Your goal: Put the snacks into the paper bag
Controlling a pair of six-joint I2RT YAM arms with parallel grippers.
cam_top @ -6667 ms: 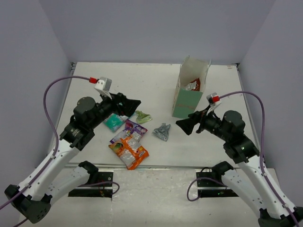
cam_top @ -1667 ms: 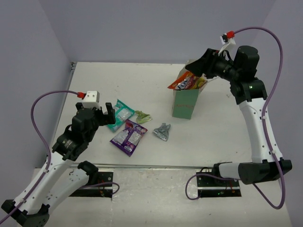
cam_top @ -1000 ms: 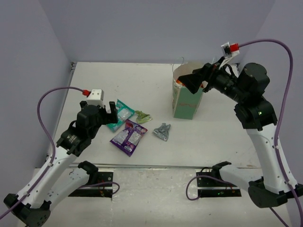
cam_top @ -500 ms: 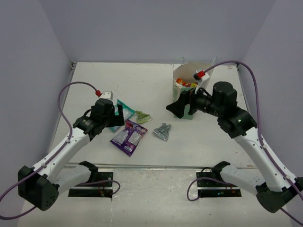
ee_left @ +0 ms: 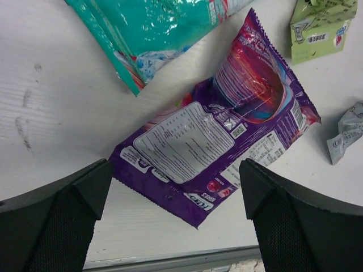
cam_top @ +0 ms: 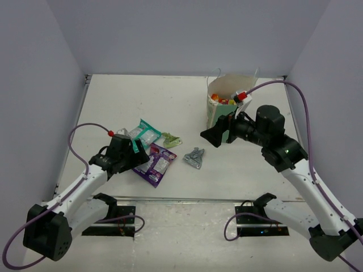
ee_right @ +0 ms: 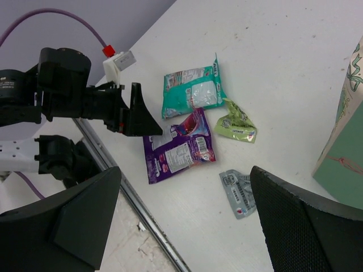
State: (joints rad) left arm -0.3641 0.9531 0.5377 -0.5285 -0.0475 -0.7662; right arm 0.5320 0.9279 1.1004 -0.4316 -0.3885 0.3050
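Left hand (ee_left: 174, 177), fingers spread, hovers over the flat purple foil packet (ee_left: 215, 130) on the near-left white worktop (ee_left: 51, 113). Right hand (ee_right: 185, 173), also spread and empty, hangs beside the mint-green paper bag (cam_top: 211, 112) far right.

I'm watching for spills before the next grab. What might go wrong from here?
The left hand is open astride the flat purple packet. The teal packet lies close beside it, so closing may drag both or slip off the foil. The right hand, open and empty, hangs near the paper bag; a careless swing might tip the bag and spill what is inside.
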